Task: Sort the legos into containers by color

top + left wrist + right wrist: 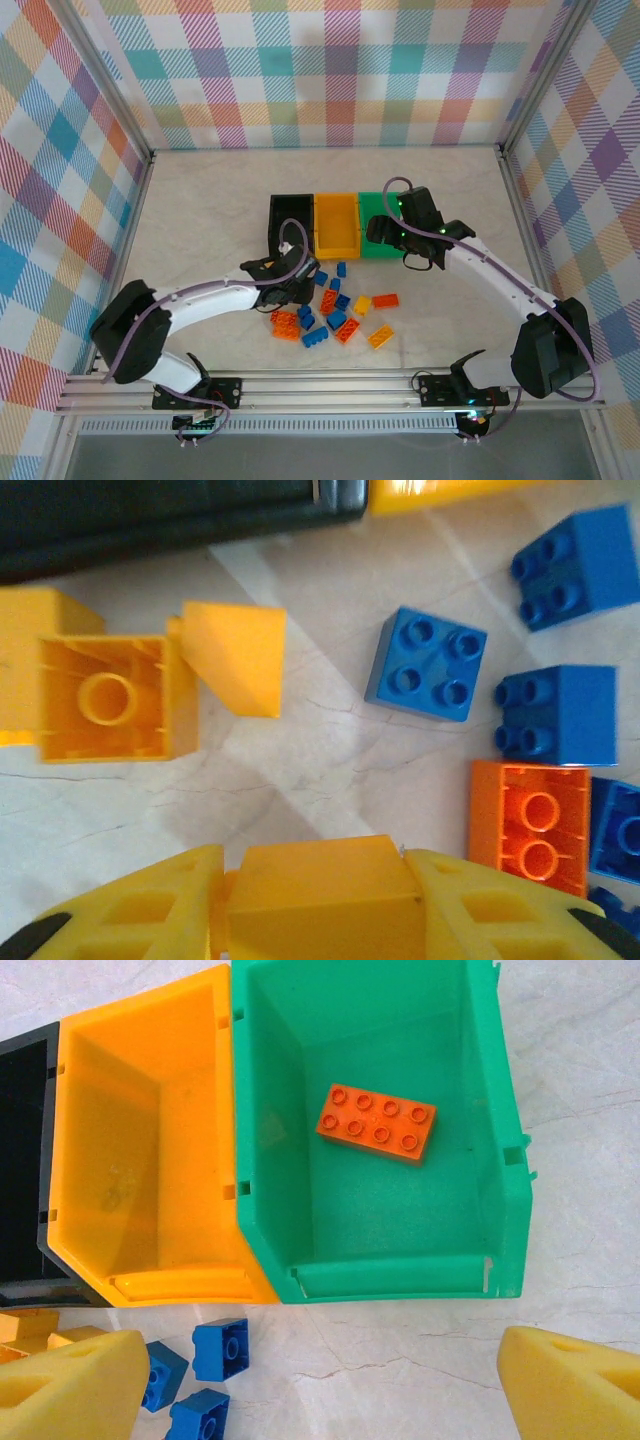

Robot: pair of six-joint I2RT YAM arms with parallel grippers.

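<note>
Top external view: the three containers stand joined in a row at mid-table, the black bin (291,205) on the left, the yellow-orange bin (336,247) in the middle and the green bin (372,205) on the right. The loose legos (340,310) lie scattered just in front of them, in blue, orange and yellow. The left gripper (300,283) is low at the left edge of the scatter, in front of the black bin. The right gripper (392,240) hangs over the green bin and hides part of it.

Left wrist view: the left gripper (320,880) has its two yellow fingers (140,915) pressed against opposite sides of a yellow brick (320,895). Ahead on the table are an upturned yellow brick (105,700), hollow side up, several blue bricks (428,665) and an upturned orange brick (530,825). The black bin's wall (150,520) crosses the top edge.

Right wrist view: the right gripper (320,1390) has its fingers (70,1390) spread wide apart, with bare table between them. The green bin (390,1278) holds one orange eight-stud brick (377,1122), lying flat, studs up, toward the far side of its floor. The yellow-orange bin (130,1160) shows a bare floor. Only a dark edge of the black bin (25,1160) is visible, so its contents cannot be told.
</note>
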